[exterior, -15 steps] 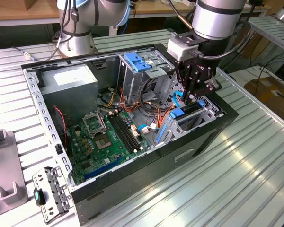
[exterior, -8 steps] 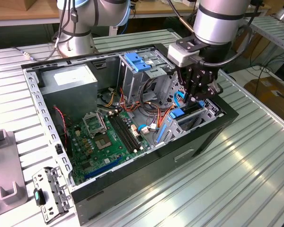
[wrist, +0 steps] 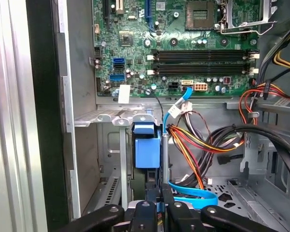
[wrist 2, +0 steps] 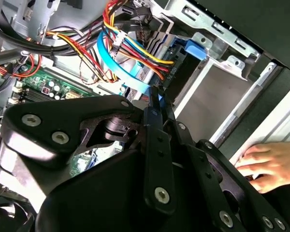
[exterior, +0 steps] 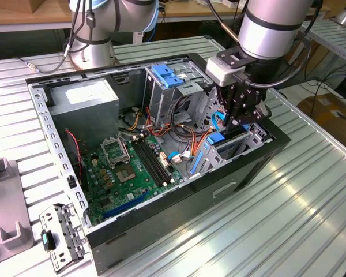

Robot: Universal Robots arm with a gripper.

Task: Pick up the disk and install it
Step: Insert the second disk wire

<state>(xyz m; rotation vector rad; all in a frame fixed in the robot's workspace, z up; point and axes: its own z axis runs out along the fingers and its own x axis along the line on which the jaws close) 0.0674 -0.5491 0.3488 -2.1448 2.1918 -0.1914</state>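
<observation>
Disk (wrist: 147,150) seated on edge in the drive bay of an open computer case (exterior: 242,173).
Its long axis is aligned down into the bay, rounded blue end outward; the gripper (wrist: 160,203) jaws are seen together just above it.

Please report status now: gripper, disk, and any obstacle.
Gripper low over the drive bay, fingers closed on the disk. Disk upright in the bay. Loose cables and light-blue cable close beside it.

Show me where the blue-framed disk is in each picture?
Exterior view: the dark disk in its bright blue plastic carrier stands in the grey metal bay, under the black claw.
First wrist view: the disk stands just beyond the claw.
Second wrist view: its blue end pokes past the bay.
Shared landmark: the thin light-blue cable.
</observation>
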